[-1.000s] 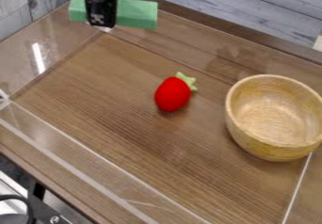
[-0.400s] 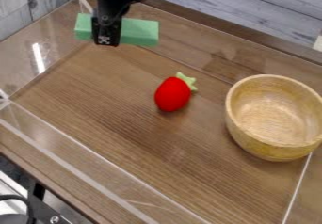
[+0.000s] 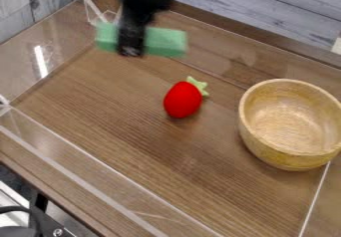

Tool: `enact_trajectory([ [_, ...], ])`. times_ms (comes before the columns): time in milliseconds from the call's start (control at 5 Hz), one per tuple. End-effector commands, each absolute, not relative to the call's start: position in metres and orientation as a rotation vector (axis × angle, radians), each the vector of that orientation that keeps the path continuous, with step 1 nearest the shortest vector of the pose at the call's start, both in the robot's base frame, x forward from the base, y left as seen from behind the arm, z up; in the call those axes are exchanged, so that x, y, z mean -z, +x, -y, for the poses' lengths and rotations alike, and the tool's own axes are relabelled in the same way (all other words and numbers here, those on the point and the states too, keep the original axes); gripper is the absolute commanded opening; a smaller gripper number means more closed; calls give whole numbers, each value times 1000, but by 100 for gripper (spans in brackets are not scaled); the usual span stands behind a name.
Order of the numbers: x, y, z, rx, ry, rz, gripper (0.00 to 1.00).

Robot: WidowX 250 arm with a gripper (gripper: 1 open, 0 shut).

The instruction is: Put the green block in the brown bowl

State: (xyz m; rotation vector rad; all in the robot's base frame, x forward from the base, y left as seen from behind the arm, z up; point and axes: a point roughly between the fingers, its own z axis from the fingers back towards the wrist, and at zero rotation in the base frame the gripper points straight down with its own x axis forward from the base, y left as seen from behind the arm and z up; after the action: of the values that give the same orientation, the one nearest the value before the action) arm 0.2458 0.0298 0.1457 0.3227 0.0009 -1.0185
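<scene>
The mint-green block [image 3: 166, 42] hangs above the table at the upper left, blurred by motion. My dark gripper [image 3: 132, 40] comes down from the top edge and is shut on the green block across its middle, hiding part of it. The brown bowl [image 3: 289, 122] is a round tan wooden bowl at the right side of the table. It stands upright and holds nothing. The block is well to the left of the bowl and farther back.
A red strawberry toy [image 3: 184, 98] lies on the wooden tabletop between the block and the bowl. A clear plastic wall [image 3: 80, 151] runs along the table's front and left edges. Grey planks form the back wall.
My gripper has carried the green block to the right and slightly forward, toward the strawberry and the bowl. The bowl and strawberry have stayed in place.
</scene>
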Motion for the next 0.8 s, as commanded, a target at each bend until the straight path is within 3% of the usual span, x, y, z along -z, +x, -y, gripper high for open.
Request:
enact_trajectory([
  [0, -144, 257, 17, 1063, 319, 46, 0],
  [600, -99, 291, 114, 1211, 270, 120, 0],
])
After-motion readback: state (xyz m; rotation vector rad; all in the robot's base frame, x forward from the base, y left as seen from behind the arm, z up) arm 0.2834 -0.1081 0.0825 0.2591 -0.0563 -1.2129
